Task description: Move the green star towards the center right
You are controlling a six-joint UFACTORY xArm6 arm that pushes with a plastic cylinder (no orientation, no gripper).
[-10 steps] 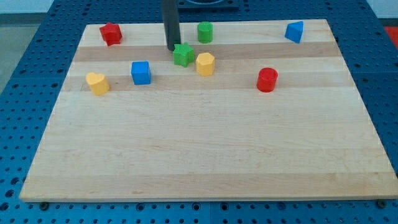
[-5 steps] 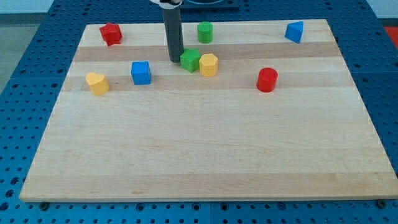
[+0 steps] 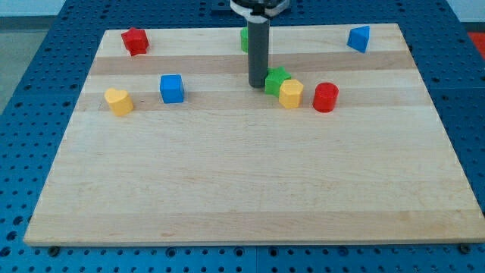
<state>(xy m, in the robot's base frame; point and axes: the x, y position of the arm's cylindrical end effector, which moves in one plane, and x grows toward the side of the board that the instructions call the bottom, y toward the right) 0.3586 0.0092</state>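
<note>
The green star (image 3: 276, 78) lies on the wooden board (image 3: 250, 189) a little right of centre in the upper part. My tip (image 3: 258, 84) touches its left side, the dark rod rising straight up from there. A yellow hexagonal block (image 3: 291, 93) touches the star's lower right. A red cylinder (image 3: 326, 97) stands just right of the yellow block, with a small gap.
A green cylinder (image 3: 244, 38) stands at the top, partly hidden behind the rod. A blue block (image 3: 359, 38) is at the top right, a red block (image 3: 136, 41) at the top left. A blue cube (image 3: 172, 88) and a yellow heart-shaped block (image 3: 118, 100) are at the left.
My tip has moved right and slightly down, pushing the green star. The star has pushed the yellow hexagonal block along, to close beside the red cylinder.
</note>
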